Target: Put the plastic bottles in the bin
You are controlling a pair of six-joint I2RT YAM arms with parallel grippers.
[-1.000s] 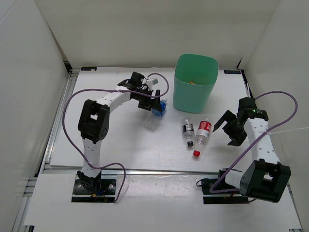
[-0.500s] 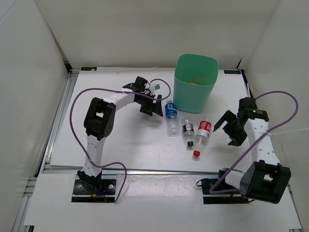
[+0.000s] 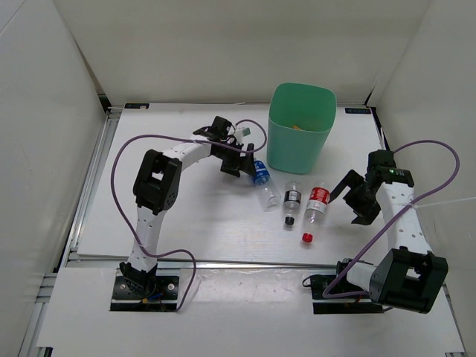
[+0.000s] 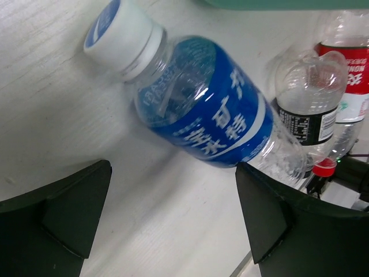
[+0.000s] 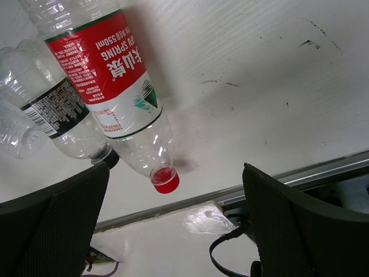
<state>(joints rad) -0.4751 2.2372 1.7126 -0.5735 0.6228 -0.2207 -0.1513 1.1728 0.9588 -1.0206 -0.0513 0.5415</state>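
Mint-green bin stands far-centre on the surface. Left gripper gapes at the blue-label bottle lying just before it; right gripper gapes beside the red-label bottle. Both bottles look empty: light, slick, crushable; pinch mid-label.

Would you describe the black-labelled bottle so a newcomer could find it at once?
Start at the mint-green bin at the far side of the table; three clear bottles lie side by side just in front of it. Take the middle bottle, between the blue-labelled bottle and the red-labelled bottle: it alone has a black label and a dark cap.
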